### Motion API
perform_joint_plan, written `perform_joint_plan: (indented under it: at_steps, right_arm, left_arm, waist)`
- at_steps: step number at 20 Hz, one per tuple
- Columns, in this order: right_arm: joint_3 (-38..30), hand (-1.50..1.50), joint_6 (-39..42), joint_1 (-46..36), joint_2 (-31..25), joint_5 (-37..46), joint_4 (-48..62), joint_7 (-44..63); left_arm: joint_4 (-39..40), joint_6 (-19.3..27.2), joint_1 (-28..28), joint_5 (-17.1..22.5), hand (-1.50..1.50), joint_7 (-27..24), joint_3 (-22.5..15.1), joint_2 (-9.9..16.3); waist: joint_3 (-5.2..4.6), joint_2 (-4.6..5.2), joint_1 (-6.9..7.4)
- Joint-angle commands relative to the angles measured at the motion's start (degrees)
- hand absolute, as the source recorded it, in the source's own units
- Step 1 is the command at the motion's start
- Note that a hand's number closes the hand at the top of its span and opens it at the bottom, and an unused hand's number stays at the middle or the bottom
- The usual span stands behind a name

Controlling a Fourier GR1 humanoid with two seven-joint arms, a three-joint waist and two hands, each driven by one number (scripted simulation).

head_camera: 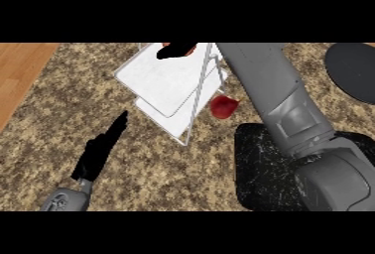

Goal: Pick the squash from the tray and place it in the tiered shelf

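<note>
Now my right hand (173,50) clamps something red over the tiered shelf (170,79) at the counter's far edge; my left hand (102,146) rests apart, fingers straight.

Counted on the speckled brown granite counter (190,173): one white two-level wire-framed shelf (172,82) showing two flat white tiers; one black speckled square tray (264,168); one dark grey round plate (355,69), cut off by the right edge; one small red rounded item (223,106) beside the shelf. Two grey forearms, two black hands: left hand (99,151), right hand (176,50).
</note>
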Motion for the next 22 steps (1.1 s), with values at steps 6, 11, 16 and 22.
perform_joint_plan:
  at_steps: [6,11,16,22]
  right_arm:
    - [-9.36,-1.5,-11.18,-1.37,0.8,-9.69,-0.69,-3.3]
    - [-12.47,-1.5,-16.63,0.64,-6.95,-11.33,-2.43,-4.26]
    - [-13.73,-1.5,-17.62,3.51,-15.95,-10.95,-0.03,-0.98]
    - [-13.83,-1.5,-5.53,8.84,-25.22,-11.26,0.71,-5.83]
  left_arm:
    - [-0.3,0.84,1.01,-0.5,0.0,0.65,0.35,-0.47]
    - [-2.29,-1.4,0.8,1.87,0.0,2.21,3.27,2.65]
    - [-2.46,-0.26,2.85,0.38,0.0,0.03,1.98,1.28]
    - [-2.14,-0.83,3.66,0.35,0.0,-0.45,1.61,0.63]
  waist:
    - [-0.48,0.67,-0.91]
    - [-0.43,0.32,-2.13]
    - [-0.42,0.69,-1.75]
    - [-0.33,1.11,-1.37]
